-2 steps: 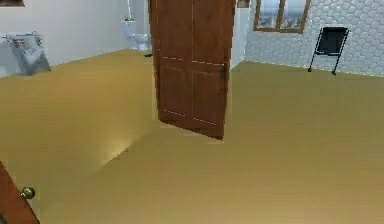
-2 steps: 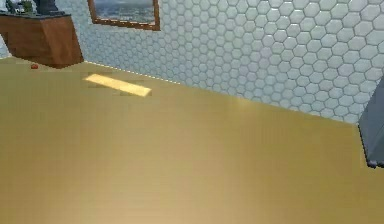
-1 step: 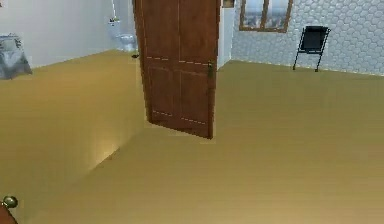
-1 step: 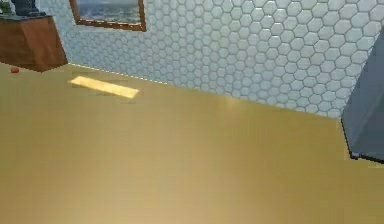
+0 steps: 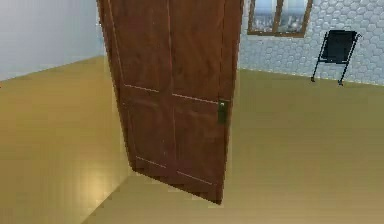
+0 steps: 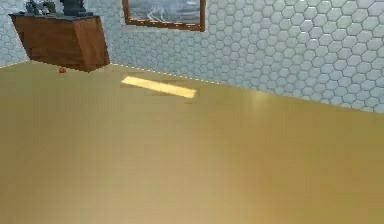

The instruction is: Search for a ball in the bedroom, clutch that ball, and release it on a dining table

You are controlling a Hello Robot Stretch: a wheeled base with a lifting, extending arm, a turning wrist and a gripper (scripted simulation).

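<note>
A small red-orange round thing (image 6: 62, 71) lies on the floor by the foot of a brown wooden dresser (image 6: 62, 41) at the arm side view's upper left; it is too small to name with certainty.
A brown panelled door (image 5: 175, 90) with a brass handle (image 5: 222, 111) stands ajar close ahead in the forward view. A black folding chair (image 5: 336, 55) stands by the hexagon-tiled wall to the right of a window (image 5: 280, 17). A framed picture (image 6: 163, 13) hangs on the tiled wall. Tan floor spreads wide.
</note>
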